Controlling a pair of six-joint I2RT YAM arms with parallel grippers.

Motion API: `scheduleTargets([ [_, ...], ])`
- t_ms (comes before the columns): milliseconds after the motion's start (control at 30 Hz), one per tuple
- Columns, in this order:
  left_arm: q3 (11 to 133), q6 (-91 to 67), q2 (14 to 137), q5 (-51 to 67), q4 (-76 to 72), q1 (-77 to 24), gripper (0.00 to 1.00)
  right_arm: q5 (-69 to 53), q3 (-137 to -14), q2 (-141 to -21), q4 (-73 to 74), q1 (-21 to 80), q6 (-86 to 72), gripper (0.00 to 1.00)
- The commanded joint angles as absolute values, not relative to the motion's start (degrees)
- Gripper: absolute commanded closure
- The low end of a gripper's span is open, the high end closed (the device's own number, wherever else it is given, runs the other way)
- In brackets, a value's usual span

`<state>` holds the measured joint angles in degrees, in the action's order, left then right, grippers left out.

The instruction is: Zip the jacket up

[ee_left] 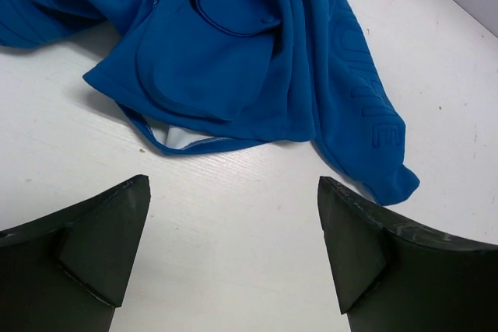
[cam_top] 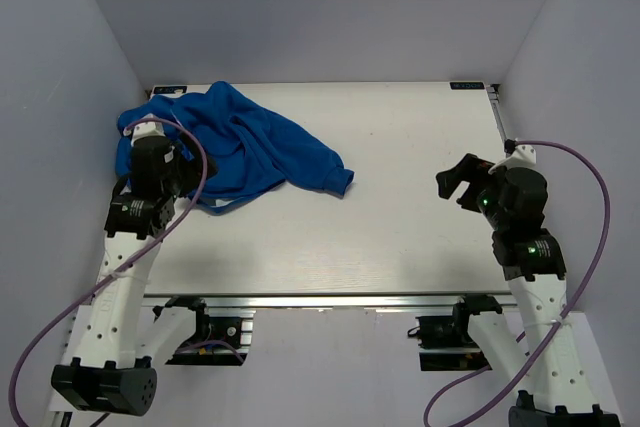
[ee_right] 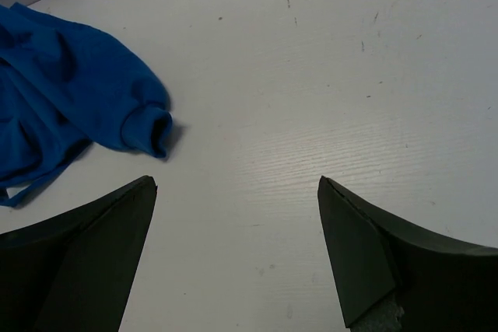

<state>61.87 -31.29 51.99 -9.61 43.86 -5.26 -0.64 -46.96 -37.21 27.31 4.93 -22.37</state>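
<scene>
The jacket (cam_top: 230,147) lies crumpled at the far left of the surface (cam_top: 400,217), our left gripper (ee_left: 233,192) and right gripper (ee_right: 237,192) are wide open holding nothing, and we might grab a wrong fold because the zipper is hard to see.

Jacket (ee_left: 233,60) heaped on the table (ee_left: 233,262) just ahead of the left claw (ee_left: 233,184); from the right claw (ee_right: 237,183), its sleeve (ee_right: 140,122) lies ahead-left, apart.
</scene>
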Motion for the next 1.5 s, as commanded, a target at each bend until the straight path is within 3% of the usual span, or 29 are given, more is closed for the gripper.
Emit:
scheduleTargets([
  [0, 62.40, -34.00, 54.30, -10.03, 42.90, -5.10, 0.02, -1.85, -45.89, -35.78, 23.22, 4.75, -23.46, 0.11],
  [133, 61.35, -34.98, 60.18, -8.26, 37.63, -5.10, 0.02, -1.49, -42.37, -33.23, 21.36, 4.75, -23.65, 0.11],
  [233, 63.18, -35.51, 67.90, -14.37, 36.30, -5.10, 0.02, -1.15, -42.36, -33.31, 21.97, 4.75, -23.11, 0.11],
  [333, 69.77, -37.00, 77.38, -24.56, 37.79, -4.84, 0.02, -1.66, -42.19, -33.66, 21.19, 4.75, -22.94, 0.11],
  [533, 83.92, -30.42, 93.14, -31.72, 34.73, -0.98, 0.02, -3.69, -43.33, -36.64, 23.10, 4.75, -20.49, 0.10],
  [867, 101.33, -23.83, 119.25, -18.47, 30.77, 6.15, 0.02, -4.75, -42.27, -39.64, 19.51, 4.75, -20.92, 0.11],
  [900, 102.21, -23.30, 122.14, -15.06, 30.67, 6.24, 0.07, -4.49, -42.45, -39.90, 19.86, 4.75, -20.66, 0.11],
  [1000, 104.58, -21.80, 124.19, -6.72, 30.32, 6.15, 0.83, -4.22, -43.15, -40.34, 20.56, 4.75, -20.30, 0.11],
  [1033, 104.59, -21.88, 123.58, -5.11, 30.15, 6.07, 1.00, -4.31, -42.98, -40.17, 20.57, 4.83, -20.30, 0.10],
  [1233, 90.99, -18.11, 107.87, 5.79, 16.28, 0.01, 1.00, -5.36, -41.66, -38.24, 20.48, 4.75, -20.91, 0.11],
  [1467, 80.26, -18.01, 90.19, 15.81, 12.84, -18.17, 1.00, -7.91, -41.40, -36.65, 21.88, 4.75, -20.83, 0.11],
])
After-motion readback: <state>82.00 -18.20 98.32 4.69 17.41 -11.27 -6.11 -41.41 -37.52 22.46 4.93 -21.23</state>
